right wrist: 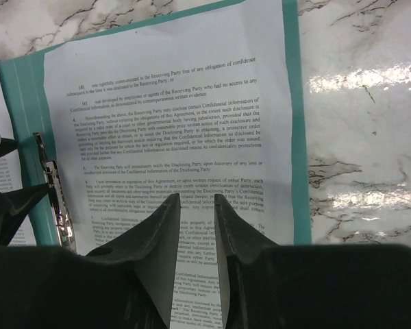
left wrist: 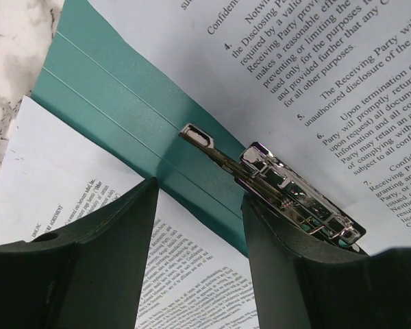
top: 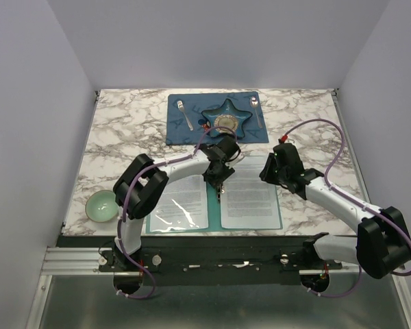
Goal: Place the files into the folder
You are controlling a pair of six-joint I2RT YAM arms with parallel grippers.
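Filing nearly done: files (right wrist: 164,123) lie in the open folder (left wrist: 109,103) under both hands, left hand (left wrist: 198,188) wide open, empty, straddling the spine beside the clip (left wrist: 294,192), right hand (right wrist: 195,199) half-open, empty, over the right sheet; next likely needs clamping the clip.

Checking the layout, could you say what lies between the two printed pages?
The folder's teal spine with its silver clip, clearest in the left wrist view.
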